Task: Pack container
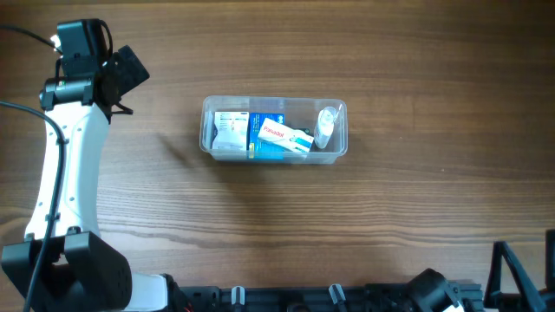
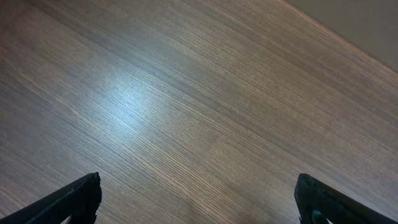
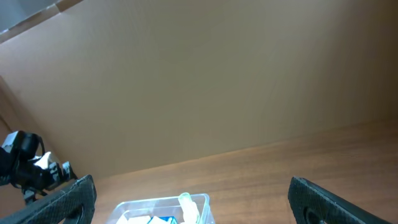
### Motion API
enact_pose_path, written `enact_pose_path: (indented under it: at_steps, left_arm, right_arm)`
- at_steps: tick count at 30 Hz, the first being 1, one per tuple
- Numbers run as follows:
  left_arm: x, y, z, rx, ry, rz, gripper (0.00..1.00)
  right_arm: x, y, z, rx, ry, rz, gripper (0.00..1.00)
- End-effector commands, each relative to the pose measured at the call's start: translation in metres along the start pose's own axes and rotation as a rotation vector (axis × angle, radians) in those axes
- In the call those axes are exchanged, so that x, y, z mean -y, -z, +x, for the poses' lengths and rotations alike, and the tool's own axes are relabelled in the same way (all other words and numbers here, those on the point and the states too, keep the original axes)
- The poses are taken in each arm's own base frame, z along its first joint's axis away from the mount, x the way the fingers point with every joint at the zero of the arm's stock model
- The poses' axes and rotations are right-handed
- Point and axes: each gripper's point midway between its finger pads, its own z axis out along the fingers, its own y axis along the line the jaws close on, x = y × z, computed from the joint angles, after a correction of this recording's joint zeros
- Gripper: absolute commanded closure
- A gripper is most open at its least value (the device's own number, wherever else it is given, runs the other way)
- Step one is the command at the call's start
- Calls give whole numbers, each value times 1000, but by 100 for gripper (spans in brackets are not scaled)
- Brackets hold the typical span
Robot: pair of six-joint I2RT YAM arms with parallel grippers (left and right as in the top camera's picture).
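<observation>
Clear plastic container (image 1: 206, 130) sits on the wood-grain counter (image 1: 416, 199), its long side running left to right in the overhead view. Inside it, a white box (image 1: 231, 130) lies at the left end, a blue box (image 1: 267, 143) and a white-and-red box fill the middle, and a small bottle (image 1: 325, 126) lies at the right end.

The left arm (image 1: 65, 165), white with black joints, stretches along the counter well to the left of the container. The left hand (image 1: 128, 71) hangs off the container's far left corner, well apart from its rim. The left wrist view shows that hand (image 2: 198, 202) spread wide, with only bare counter between its two dark fingers (image 2: 78, 199).

The right hand (image 3: 193, 199) is likewise spread to its full width and grips nothing. Its wrist camera looks over the container (image 3: 163, 202) from the near side. The container shows low in the picture between the fingers (image 3: 68, 199), and a plain brown board (image 3: 217, 93) stands beyond it. Neither hand touches the container.
</observation>
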Motion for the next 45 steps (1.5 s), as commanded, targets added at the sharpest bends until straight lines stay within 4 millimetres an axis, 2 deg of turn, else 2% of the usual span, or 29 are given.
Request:
enact_pose_path:
  at_steps: [1,3,6,9,14,15,19,22,25,30,45]
  left_arm:
    - [-1,5,-6,20,2,1,0]
    - [-1,5,-6,20,2,1,0]
    - [-1,5,-6,20,2,1,0]
    - [-1,5,-6,20,2,1,0]
    - [-1,5,-6,20,2,1,0]
    - [-1,5,-6,20,2,1,0]
    - [-1,5,-6,20,2,1,0]
    - [-1,5,-6,20,2,1,0]
    - [-1,5,-6,20,2,1,0]
    - [-1,5,-6,20,2,1,0]
    - [-1,5,-6,20,2,1,0]
  right_arm:
    - [5,7,-2,10,-11,12,0]
    - [4,7,0,1,-31,6,0]
    - [-23,2,-3,11,-43,-133,0]
    - [-38,-6,-2,20,-50,-201,0]
    - [-61,-32,19,5,-52,-295,0]
    - [-77,-44,31,4,-55,-370,0]
    - [-95,-61,47,16,-101,-464,0]
    - [-96,-74,61,8,-158,-467,0]
    - [-94,-87,86,-27,-159,-454,0]
    - [-94,-100,119,-91,-212,-461,0]
    - [-88,-123,180,-84,-222,-483,0]
